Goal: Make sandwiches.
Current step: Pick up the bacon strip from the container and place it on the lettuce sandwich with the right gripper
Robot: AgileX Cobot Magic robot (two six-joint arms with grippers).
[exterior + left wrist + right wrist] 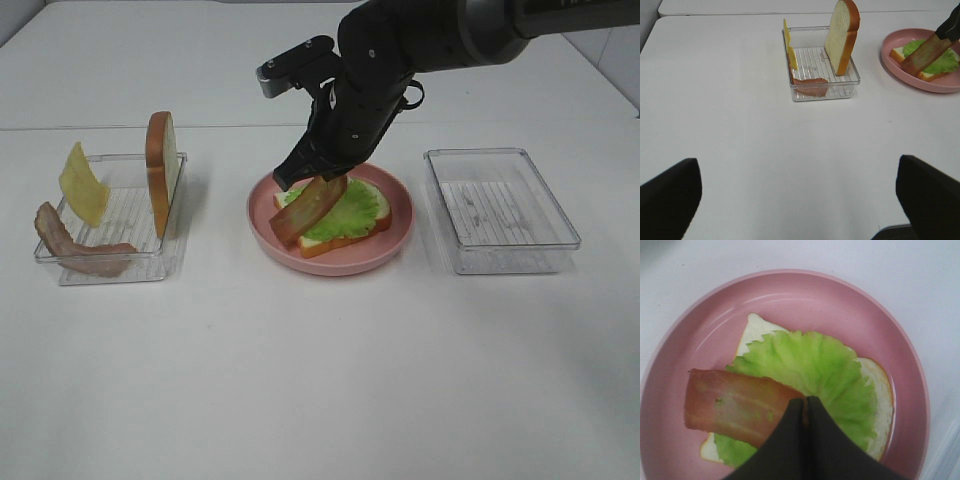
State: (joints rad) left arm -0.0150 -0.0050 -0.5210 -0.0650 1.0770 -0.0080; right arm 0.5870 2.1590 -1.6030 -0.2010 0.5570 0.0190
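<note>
Right gripper (pixel 805 402) is clamped on one end of a bacon strip (pixel 307 212), which I see tilted over the lettuce (pixel 360 208) and bread slice (pixel 345 240) on the pink plate (pixel 402 230); my left gripper (pixel 797 162) gapes wide over bare desk (pixel 740 140), holding nothing, and facing the tray (pixel 125 268) with the second bacon strip (pixel 80 252), cheese (pixel 83 185) and upright bread (pixel 162 170)

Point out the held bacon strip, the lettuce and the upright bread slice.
held bacon strip (pixel 306 211): exterior high view, middle of the strip.
lettuce (pixel 812 365): right wrist view, centre of the leaf.
upright bread slice (pixel 838 36): left wrist view, white face.
</note>
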